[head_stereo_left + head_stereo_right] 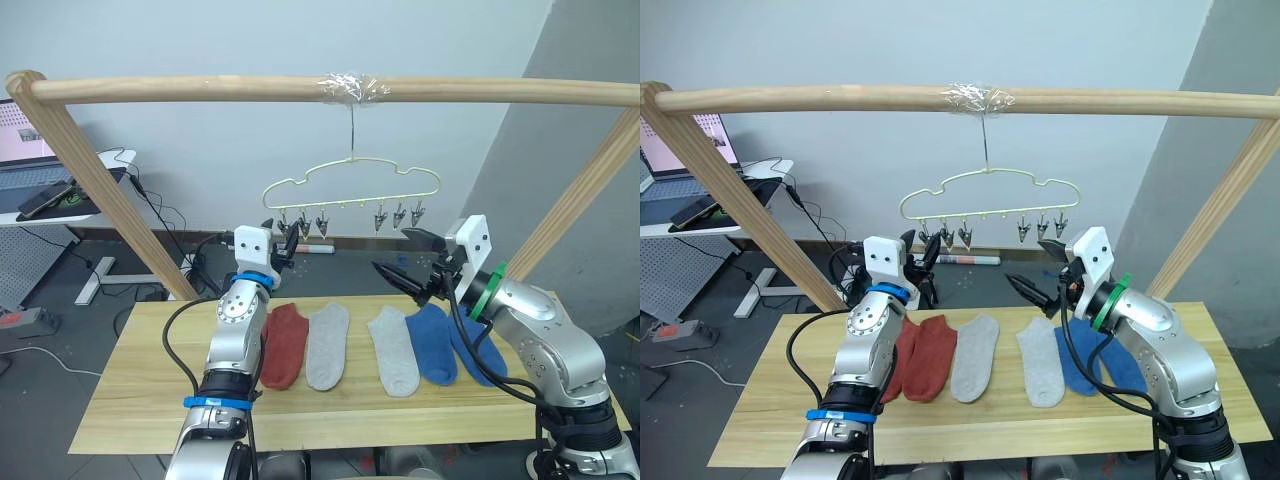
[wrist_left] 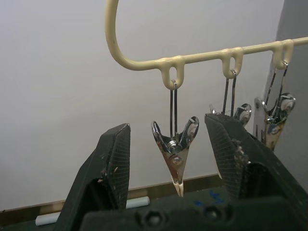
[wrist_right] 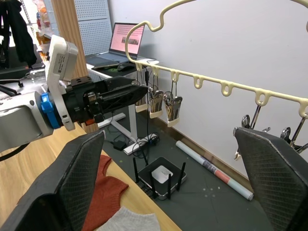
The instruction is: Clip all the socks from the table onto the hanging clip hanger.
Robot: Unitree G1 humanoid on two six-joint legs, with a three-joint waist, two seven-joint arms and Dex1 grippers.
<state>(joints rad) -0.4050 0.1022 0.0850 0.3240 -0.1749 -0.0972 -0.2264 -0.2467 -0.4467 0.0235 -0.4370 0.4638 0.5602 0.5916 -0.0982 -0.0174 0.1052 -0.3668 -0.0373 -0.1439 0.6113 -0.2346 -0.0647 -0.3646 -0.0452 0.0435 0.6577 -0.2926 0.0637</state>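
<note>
here the left end effector (image 2: pixel 173 159) is raised to the clip hanger (image 1: pixel 352 182), its fingers spread wide on either side of one hanging clip (image 2: pixel 175 149) — nothing is gripped. the clip hangs straight down, jaws pointing at the floor, directly ahead of that end effector. the right end effector (image 1: pixel 400 272), also open and empty, hovers higher, between hanger and bench (image 1: pixel 150 400). the socks (image 1: pixel 330 345) lie flat in a row on the bench below both arms — rust-red, grey, blue — cuffs pointing away.
</note>
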